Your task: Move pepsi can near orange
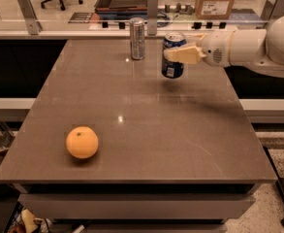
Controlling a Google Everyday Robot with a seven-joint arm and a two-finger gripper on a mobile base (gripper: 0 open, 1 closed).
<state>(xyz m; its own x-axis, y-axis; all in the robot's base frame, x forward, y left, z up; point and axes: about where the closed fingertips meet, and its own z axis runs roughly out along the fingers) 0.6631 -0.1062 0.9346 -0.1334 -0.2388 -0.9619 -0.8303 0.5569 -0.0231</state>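
Observation:
The dark blue pepsi can [172, 67] with a silver top is held upright a little above the brown table [190, 140] at its far right part. My gripper [180, 55] reaches in from the right and is shut on the can's middle. The orange [82, 142] sits on the table near the front left, far from the can.
A taller, slim silver-grey can [137, 38] stands at the table's far edge, just left of the pepsi can. A glass rail with metal posts [152, 6] runs behind the table. A cardboard box [216, 0] sits beyond it.

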